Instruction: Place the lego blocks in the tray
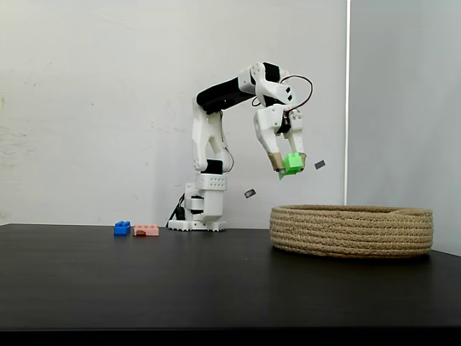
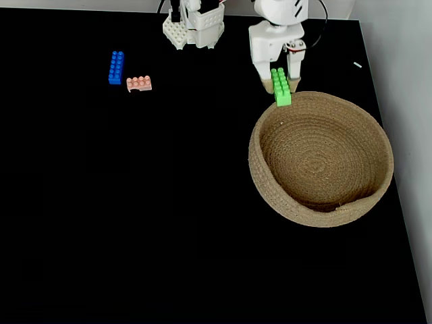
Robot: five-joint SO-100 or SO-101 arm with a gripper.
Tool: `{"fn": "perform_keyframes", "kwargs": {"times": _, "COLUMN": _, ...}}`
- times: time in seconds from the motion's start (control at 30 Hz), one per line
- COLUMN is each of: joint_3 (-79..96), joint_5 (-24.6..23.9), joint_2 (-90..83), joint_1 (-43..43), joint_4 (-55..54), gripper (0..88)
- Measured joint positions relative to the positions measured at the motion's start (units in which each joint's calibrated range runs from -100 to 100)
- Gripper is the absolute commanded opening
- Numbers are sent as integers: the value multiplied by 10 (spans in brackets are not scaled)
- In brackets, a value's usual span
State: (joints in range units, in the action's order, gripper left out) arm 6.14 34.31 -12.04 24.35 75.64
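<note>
1. There are three lego blocks: one green block (image 1: pixel 292 163), one blue block (image 1: pixel 122 228) and one pink block (image 1: pixel 145 230).
2. There is one tray (image 1: pixel 351 231). It is a big round basket made of tan rope, and it sits on the black table (image 1: pixel 180 281).
3. There is one white robot arm (image 1: pixel 216 108) with one gripper (image 1: pixel 287 167).
4. The gripper has its two fingers closed around the green block. In a fixed view from the side it hangs in the air, above the left part of the tray.
5. In a fixed view from above, the green block (image 2: pixel 281 87) is at the far edge of the tray (image 2: pixel 270 182).
6. The blue block (image 2: pixel 116 67) and the pink block (image 2: pixel 139 84) lie on the table, close to each other and far from the tray. The blue one is long here, and the pink one is shorter.
7. From the side you cannot see into the tray because its wall hides the inside.
8. From above, the arm is cut off at the top edge, and the gripper (image 2: pixel 279 79) fingertips are partly hidden by the green block.
</note>
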Motion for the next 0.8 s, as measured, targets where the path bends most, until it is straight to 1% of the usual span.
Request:
{"fn": "perform_keyframes", "kwargs": {"times": 0.13, "joint_3": -43, "joint_5": 3, "joint_2": 81, "joint_1": -5, "joint_4": -40, "gripper": 8}}
{"fn": "perform_keyframes", "kwargs": {"times": 0.17, "joint_3": -50, "joint_5": 3, "joint_2": 98, "joint_1": -6, "joint_4": -49, "gripper": 49}}
{"fn": "perform_keyframes", "kwargs": {"times": 0.27, "joint_3": -65, "joint_5": 3, "joint_2": 142, "joint_1": -6, "joint_4": -69, "gripper": 266}}
{"fn": "perform_keyframes", "kwargs": {"times": 0.3, "joint_3": -69, "joint_5": 3, "joint_2": 154, "joint_1": -6, "joint_4": -73, "gripper": 298}}
{"fn": "perform_keyframes", "kwargs": {"times": 0.57, "joint_3": -112, "joint_5": -8, "joint_2": 182, "joint_1": -6, "joint_4": -64, "gripper": 364}}
{"fn": "perform_keyframes", "kwargs": {"times": 0.7, "joint_3": -120, "joint_5": -5, "joint_2": 170, "joint_1": -13, "joint_4": -33, "gripper": 350}}
{"fn": "perform_keyframes", "kwargs": {"times": 0.8, "joint_3": -120, "joint_5": 2, "joint_2": 132, "joint_1": -42, "joint_4": -6, "gripper": 326}}
